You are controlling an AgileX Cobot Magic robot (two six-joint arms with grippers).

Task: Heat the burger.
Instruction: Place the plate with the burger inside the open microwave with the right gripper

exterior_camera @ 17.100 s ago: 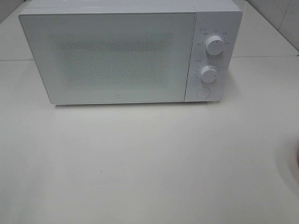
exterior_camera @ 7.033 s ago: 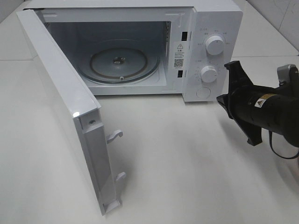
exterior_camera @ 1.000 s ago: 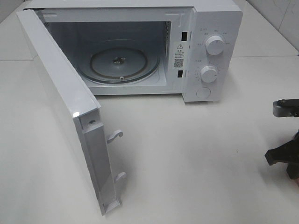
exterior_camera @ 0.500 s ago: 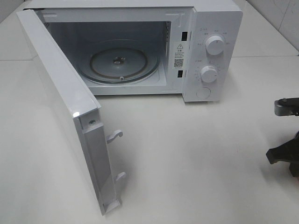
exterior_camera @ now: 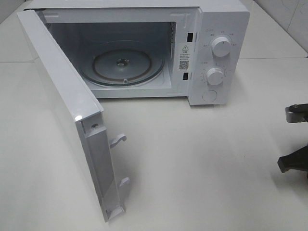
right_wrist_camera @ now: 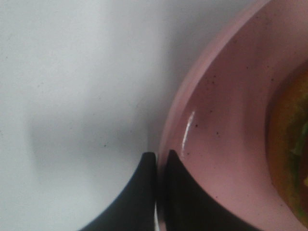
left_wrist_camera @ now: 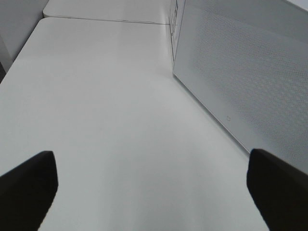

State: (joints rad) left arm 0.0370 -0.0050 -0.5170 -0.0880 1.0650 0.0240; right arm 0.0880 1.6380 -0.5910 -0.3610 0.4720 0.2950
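Observation:
In the right wrist view, a sliver of the burger (right_wrist_camera: pixel 288 139) shows as brown bun and green lettuce on a pink plate (right_wrist_camera: pixel 226 120). My right gripper (right_wrist_camera: pixel 161 192) is shut on the plate's rim, one finger on each side of it. The exterior view shows neither burger nor plate, only part of the right arm (exterior_camera: pixel 294 163) at the right edge. The white microwave (exterior_camera: pixel 226 24) stands open, its glass turntable (exterior_camera: pixel 122 65) bare. My left gripper (left_wrist_camera: pixel 154 190) is open wide and holds nothing, facing the door's outer face (left_wrist_camera: pixel 250 82).
The microwave door (exterior_camera: pixel 62 106) swings out to the front left, its latch hooks (exterior_camera: pixel 118 140) pointing toward the table's middle. Two knobs (exterior_camera: pixel 220 46) and a round button (exterior_camera: pixel 209 95) sit on the control panel. The white table (exterior_camera: pixel 192 168) stretches in front of the oven.
The right arm has slipped a little lower and farther toward the right edge of the exterior view. Microwave and door have not moved.

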